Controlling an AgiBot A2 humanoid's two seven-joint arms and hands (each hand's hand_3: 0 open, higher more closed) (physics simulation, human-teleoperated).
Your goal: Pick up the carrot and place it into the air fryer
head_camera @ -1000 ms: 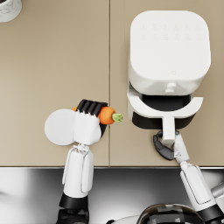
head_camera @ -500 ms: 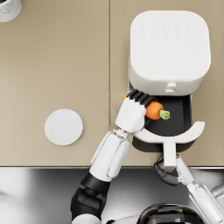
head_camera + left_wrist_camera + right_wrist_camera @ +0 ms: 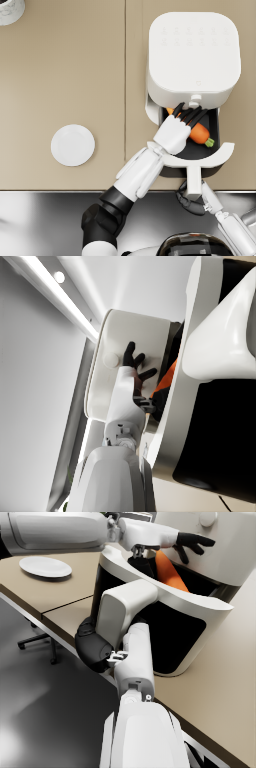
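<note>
A grey cup (image 3: 10,10) is sitting at the far left corner of the table (image 3: 65,75), only partly in view. A white plate (image 3: 73,145) is lying towards the near edge of the table, left of the middle and well apart from everything else.

The left arm is reaching across from the near edge to the air fryer (image 3: 194,55), which is standing on the right half of the table with its dark drawer (image 3: 215,122) pulled out towards the near edge. The left hand (image 3: 179,127) is hanging over the open drawer with its dark fingers (image 3: 192,114) spread apart; in the right wrist view the fingers (image 3: 192,541) are lying loose above the carrot (image 3: 169,571) rather than wrapped around it, so the hand is looking released.

The carrot (image 3: 199,134) is lying inside the drawer, just under and beside the left hand, its green tip pointing right.

The right hand (image 3: 192,200) is grasping the drawer's white handle (image 3: 193,177) at the near edge of the table.
</note>
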